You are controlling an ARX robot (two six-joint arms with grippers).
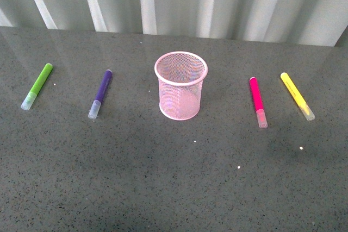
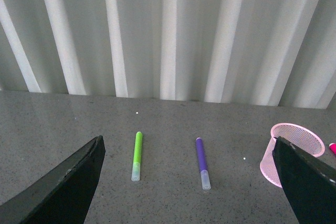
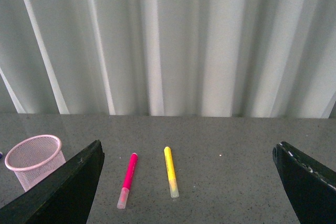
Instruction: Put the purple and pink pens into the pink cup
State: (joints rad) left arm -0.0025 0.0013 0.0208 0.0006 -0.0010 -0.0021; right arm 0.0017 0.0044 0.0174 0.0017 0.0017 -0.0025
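The left gripper (image 2: 186,142) hangs released, jaws spread wide and empty. The purple pen (image 2: 202,163) lies flat just ahead of it, on the cup side, with the green marker (image 2: 137,153) on the outer side. The right gripper (image 3: 188,145) is equally open. The pink pen (image 3: 127,179) lies ahead of it towards the cup, beside the yellow marker (image 3: 170,170). Each gripper should come down across its pen's barrel, clear of the neighbouring marker. Farther inboard, between both grippers, the pink cup (image 1: 179,100) stands upright and looks empty.

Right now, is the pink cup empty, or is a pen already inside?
Empty. The pink cup stands upright; purple pen and pink pen lie on the table.
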